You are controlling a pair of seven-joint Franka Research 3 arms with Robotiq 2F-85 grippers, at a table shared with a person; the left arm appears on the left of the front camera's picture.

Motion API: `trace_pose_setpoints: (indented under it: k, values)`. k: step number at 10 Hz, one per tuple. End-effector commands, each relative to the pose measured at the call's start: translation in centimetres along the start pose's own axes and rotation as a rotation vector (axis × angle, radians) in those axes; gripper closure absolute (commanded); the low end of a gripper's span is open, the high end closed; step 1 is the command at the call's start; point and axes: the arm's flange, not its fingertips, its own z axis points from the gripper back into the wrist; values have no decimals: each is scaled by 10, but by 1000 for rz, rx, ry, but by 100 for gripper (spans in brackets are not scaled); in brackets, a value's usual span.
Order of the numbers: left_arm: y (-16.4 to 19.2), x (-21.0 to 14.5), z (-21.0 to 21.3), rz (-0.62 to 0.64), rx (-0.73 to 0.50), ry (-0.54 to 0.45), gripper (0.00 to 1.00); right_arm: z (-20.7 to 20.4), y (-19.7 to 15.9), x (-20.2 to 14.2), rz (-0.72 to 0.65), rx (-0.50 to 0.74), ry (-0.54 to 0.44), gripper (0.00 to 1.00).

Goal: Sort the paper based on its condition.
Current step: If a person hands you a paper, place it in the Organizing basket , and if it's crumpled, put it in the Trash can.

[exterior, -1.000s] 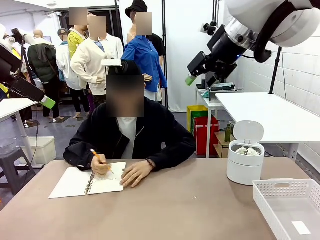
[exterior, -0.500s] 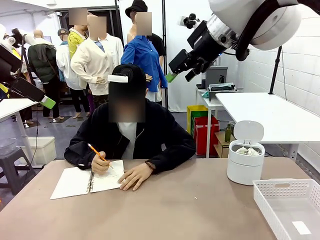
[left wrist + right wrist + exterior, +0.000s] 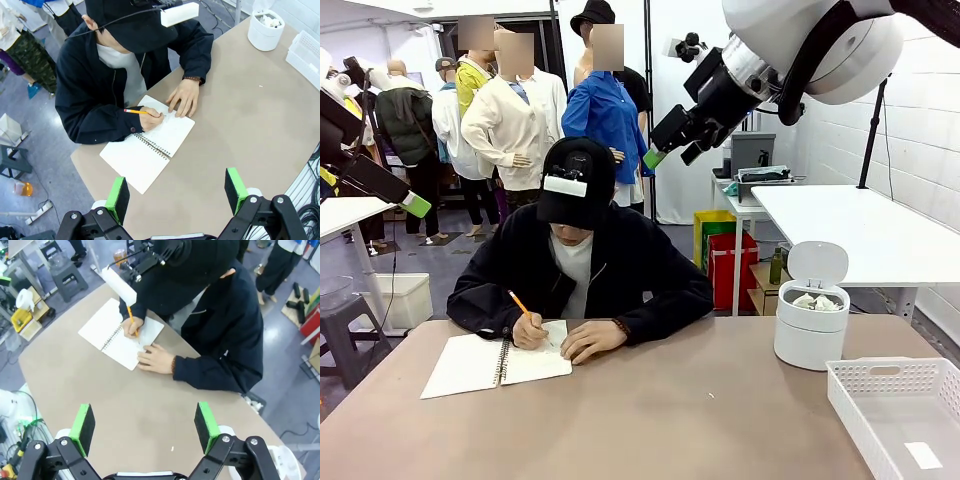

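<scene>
Paper [image 3: 817, 301]: we find crumpled lumps inside the white bin [image 3: 809, 340].
Left fingers [image 3: 118, 196]: released.
Right fingers [image 3: 205, 423]: released, well above table height.

No text, brand, number or sign can be read anywhere. The open notebook [image 3: 500, 362] under the person's pencil shows no legible writing, the flat white label [image 3: 923, 455] lying in the basket [image 3: 880, 375] looks blank, and the white tag on the person's cap [image 3: 565, 186] carries nothing that can be made out.
</scene>
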Motion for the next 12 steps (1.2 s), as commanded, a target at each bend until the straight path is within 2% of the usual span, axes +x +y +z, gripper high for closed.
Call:
trace_pose_setpoints:
  k: [1,12]
  values:
    - [0,0,0,0,2,0,0,3,1,-1,-2,0,-6,0]
    - [0,0,0,0,2,0,0,3,1,-1,-2,0,-6,0]
